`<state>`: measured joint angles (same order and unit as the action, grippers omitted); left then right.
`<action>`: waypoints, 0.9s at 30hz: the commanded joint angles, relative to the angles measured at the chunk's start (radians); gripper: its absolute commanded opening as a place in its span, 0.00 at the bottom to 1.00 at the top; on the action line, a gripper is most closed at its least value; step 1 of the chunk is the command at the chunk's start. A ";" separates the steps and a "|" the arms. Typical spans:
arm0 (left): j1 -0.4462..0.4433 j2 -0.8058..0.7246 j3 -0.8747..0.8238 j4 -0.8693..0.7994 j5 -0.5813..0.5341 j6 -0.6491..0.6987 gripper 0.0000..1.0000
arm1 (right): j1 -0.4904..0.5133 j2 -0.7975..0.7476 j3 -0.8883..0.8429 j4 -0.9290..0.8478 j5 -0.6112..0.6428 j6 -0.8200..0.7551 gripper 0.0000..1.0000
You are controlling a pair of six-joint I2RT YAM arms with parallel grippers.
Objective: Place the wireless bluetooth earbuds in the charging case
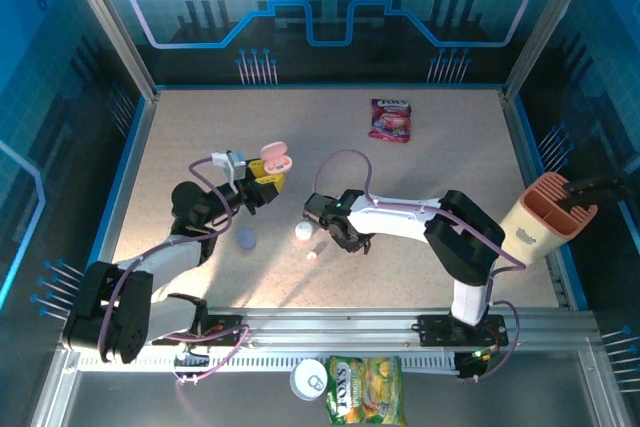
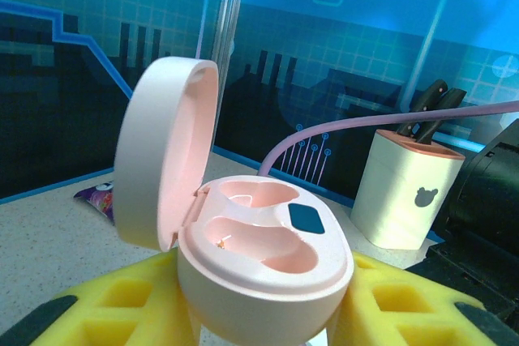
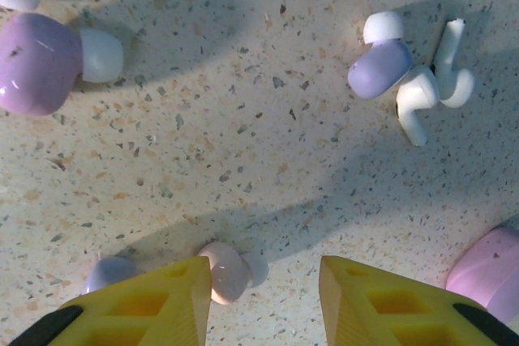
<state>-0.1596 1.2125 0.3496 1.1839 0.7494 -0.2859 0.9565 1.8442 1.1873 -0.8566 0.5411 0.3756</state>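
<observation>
left gripper (image 1: 262, 184), raised, clamps an open glossy pink plastic case (image 2: 268, 269). right gripper (image 3: 263, 285) hangs low, parted astride a tiny pale-pink earbud (image 3: 227, 271).

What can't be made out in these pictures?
- Left wrist view: the underside of the open pink pebble-shaped charging case is hidden by the yellow foam fingers gripping it.
- Right wrist view: the small pale pink earbud sits partly behind a yellow fingertip; contact unclear.
- Same view: a pink rounded thing is cut by the right edge.
- Top view: a tiny white bit is too small to identify.
</observation>
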 commanded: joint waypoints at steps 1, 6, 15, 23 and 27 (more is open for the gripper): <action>0.009 -0.019 -0.009 0.015 0.003 0.025 0.39 | 0.017 0.026 0.024 -0.028 0.001 0.002 0.40; 0.009 -0.021 -0.009 0.015 0.004 0.025 0.39 | 0.021 0.044 0.023 -0.033 0.003 0.000 0.38; 0.009 -0.023 -0.012 0.013 0.003 0.026 0.39 | 0.022 0.072 0.034 -0.056 0.000 0.008 0.35; 0.009 -0.022 -0.012 0.013 0.003 0.028 0.39 | 0.021 0.103 0.038 -0.091 0.000 0.056 0.30; 0.009 -0.021 -0.012 0.014 0.004 0.028 0.39 | 0.019 0.111 0.037 -0.093 -0.007 0.068 0.27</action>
<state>-0.1596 1.2121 0.3492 1.1831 0.7494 -0.2821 0.9638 1.9179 1.2194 -0.9089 0.5434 0.4118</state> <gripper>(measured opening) 0.395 0.275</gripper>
